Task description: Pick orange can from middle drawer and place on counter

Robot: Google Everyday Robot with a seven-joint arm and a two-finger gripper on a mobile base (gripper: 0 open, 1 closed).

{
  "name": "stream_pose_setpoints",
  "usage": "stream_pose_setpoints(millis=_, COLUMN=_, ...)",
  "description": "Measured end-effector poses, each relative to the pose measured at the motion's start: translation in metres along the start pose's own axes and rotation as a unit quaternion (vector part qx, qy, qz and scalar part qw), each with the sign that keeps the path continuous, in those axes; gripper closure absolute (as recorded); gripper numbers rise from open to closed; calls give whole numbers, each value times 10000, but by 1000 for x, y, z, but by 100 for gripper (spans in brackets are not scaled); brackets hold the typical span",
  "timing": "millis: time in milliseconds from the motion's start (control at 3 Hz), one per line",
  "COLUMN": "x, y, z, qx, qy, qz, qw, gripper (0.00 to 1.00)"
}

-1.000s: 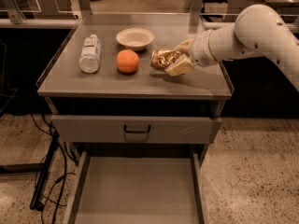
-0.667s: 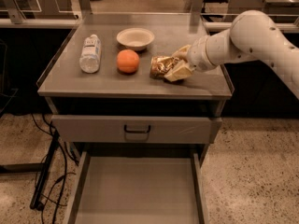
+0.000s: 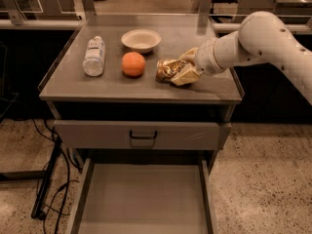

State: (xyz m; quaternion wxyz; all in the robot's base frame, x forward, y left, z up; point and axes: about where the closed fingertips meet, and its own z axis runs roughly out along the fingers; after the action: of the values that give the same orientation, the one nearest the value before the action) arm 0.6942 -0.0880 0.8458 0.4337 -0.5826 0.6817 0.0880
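Note:
The orange can (image 3: 167, 69) is a shiny, wrinkly gold can lying on its side on the counter (image 3: 117, 87), just right of the orange fruit. My gripper (image 3: 184, 71) reaches in from the right and is opening at the can's right end, with its cream fingers (image 3: 186, 75) around it. The can rests on or just above the counter top. The middle drawer (image 3: 141, 199) is pulled open below, and its flat grey floor is bare.
A round orange fruit (image 3: 133, 64), a white bowl (image 3: 141, 39) and a clear plastic bottle (image 3: 94, 56) lying on its side sit on the counter's left and middle. A shut drawer front with a black handle (image 3: 143, 136) is above the open drawer. Cables hang at the left.
My arm has come down and slightly toward the front of the counter with the can, bringing it lower, down to the counter top beside the orange fruit.

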Motion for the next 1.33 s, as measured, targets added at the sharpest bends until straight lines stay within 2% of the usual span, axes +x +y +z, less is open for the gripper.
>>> stream_pose_setpoints(millis=1000, x=0, y=0, z=0, qx=-1, qy=0, qz=0, qw=10000, gripper=11)
stream_pose_setpoints(millis=1333, x=0, y=0, z=0, qx=-1, qy=0, qz=0, qw=10000, gripper=0)
